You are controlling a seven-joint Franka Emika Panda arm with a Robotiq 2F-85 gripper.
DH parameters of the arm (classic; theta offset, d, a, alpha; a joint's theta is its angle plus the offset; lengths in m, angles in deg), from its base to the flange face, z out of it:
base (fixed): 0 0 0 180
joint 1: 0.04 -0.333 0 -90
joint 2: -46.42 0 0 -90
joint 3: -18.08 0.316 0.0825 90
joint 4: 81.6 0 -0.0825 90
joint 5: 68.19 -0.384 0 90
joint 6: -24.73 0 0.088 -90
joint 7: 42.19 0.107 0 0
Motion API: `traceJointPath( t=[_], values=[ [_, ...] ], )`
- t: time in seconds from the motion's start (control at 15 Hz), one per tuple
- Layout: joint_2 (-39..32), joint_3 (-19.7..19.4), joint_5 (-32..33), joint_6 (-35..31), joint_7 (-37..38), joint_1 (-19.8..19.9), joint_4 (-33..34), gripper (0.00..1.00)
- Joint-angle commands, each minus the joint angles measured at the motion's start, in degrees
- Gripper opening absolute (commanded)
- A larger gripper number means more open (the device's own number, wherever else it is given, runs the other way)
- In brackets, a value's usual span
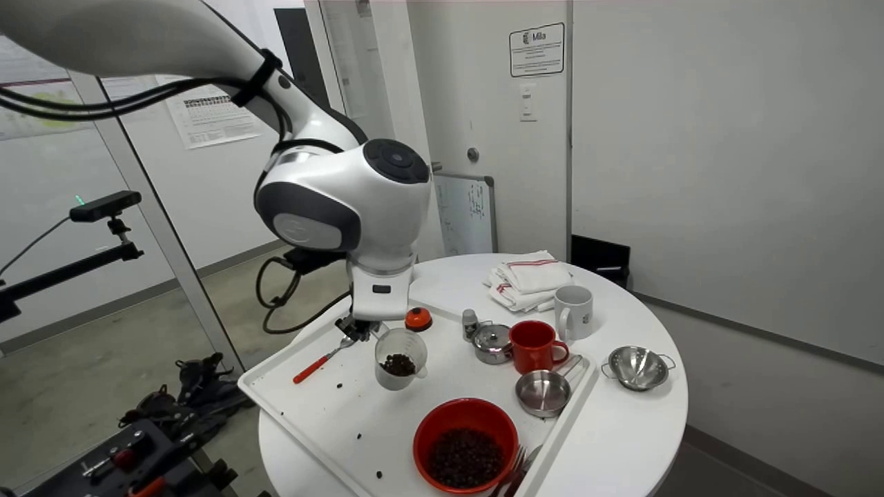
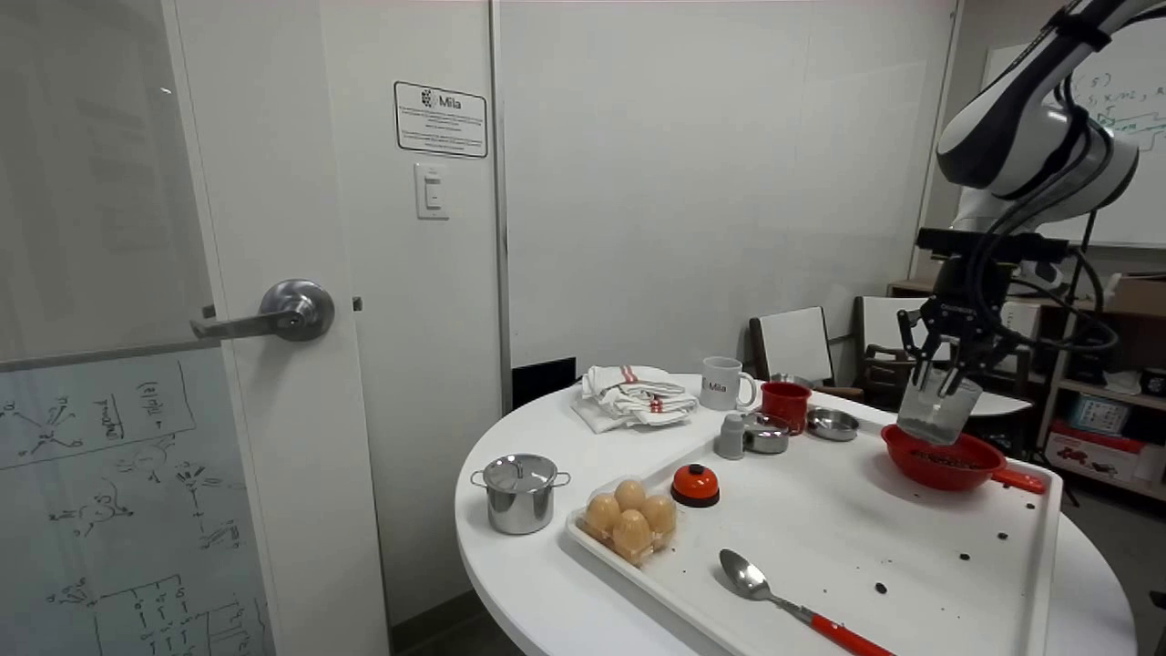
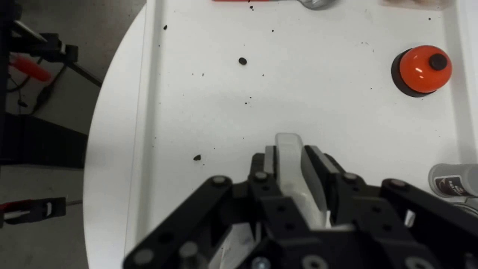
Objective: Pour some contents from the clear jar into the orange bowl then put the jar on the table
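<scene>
Okay, going left to right: first up is the red-handled spoon [image 1: 322,360] on the white tray [image 1: 324,421], and I'd watch it at set-down time, since a base landing on that handle could tip. Next comes the clear jar [image 1: 402,353], held roughly upright above the tray with some dark beans [image 1: 398,364] in it, off to one side of the orange bowl [image 1: 461,414]. Can't say for sure the pour is finished (the bowl has a decent pile of beans, so my bet is only putting the jar down on the round white table [image 1: 621,442] or its tray is left). If more pouring is wanted, tilting from right there would probably scatter beans, because in an exterior view the mouth doesn't look over the bowl. A few loose beans [image 1: 379,474] are lying around as is. Further right, carrying the jar across too low could clip the bowl, then the red mug [image 1: 530,355] and the small steel pan [image 1: 543,393]. As for the gripper [image 3: 289,149], in the wrist view its fingers [image 3: 269,160] are clamped on the jar's clear handle [image 3: 289,141], one each side, with just the handle's width between them. Narrow, off-centre hold, so I'd guess the jar could swivel if its base bumps something or the squeeze slackens.
</scene>
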Motion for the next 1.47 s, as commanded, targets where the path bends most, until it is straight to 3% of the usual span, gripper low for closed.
traceJointPath(
  t=[0.0,0.73,1.0,1.07,1.13,1.27,1.33,1.4],
  values=[
    [-0.89,-3.41,-4.44,8.27,-1.75,2.95,3.42,0.06],
    [-7.75,-9.07,-10.48,36.01,-10.49,9.48,12.74,0.06],
    [-11.16,-10.23,-12.23,43.28,-9.10,10.81,15.92,0.06],
    [-8.64,-10.64,-10.71,39.21,-9.16,9.06,13.11,0.06],
    [-9.15,-10.87,-10.79,39.62,-9.16,9.19,13.42,0.24],
    [-9.32,-10.97,-10.77,39.55,-9.15,9.13,13.39,0.24],
    [-9.31,-10.94,-10.76,39.54,-9.15,8.99,13.39,0.06],
    [-10.19,-10.52,-9.83,42.33,-9.48,9.14,14.44,0.06]
  ],
)
